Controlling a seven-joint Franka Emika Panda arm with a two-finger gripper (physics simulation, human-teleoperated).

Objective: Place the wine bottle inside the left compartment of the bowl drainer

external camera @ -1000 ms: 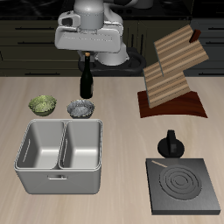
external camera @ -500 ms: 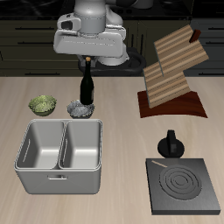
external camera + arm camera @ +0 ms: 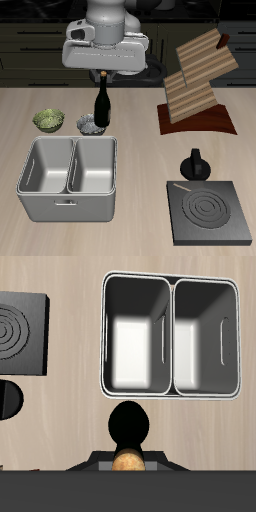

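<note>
The wine bottle [image 3: 101,108], slim and glossy black with a brownish cap, hangs upright from my gripper [image 3: 101,76], which is shut on its neck. It is farther back than the bowl drainer [image 3: 25,196], a light-grey tub with two deep square wells side by side. Both wells show bare floors. In the wrist view I look down on the wine bottle [image 3: 130,424] between the fingers of my gripper [image 3: 128,463], with the bowl drainer [image 3: 171,278] beyond it. I cannot tell which well is the left compartment.
A green bowl [image 3: 46,119] and a small grey bowl [image 3: 87,125] sit behind the drainer. A slatted wooden rack [image 3: 195,85] stands at the back. A squat black pot [image 3: 194,165] and a dark burner plate [image 3: 208,212] lie beside the drainer.
My gripper has carried the bottle toward the table's front, closer to the drainer. The bottle now overlaps the small grey bowl in the exterior view.
</note>
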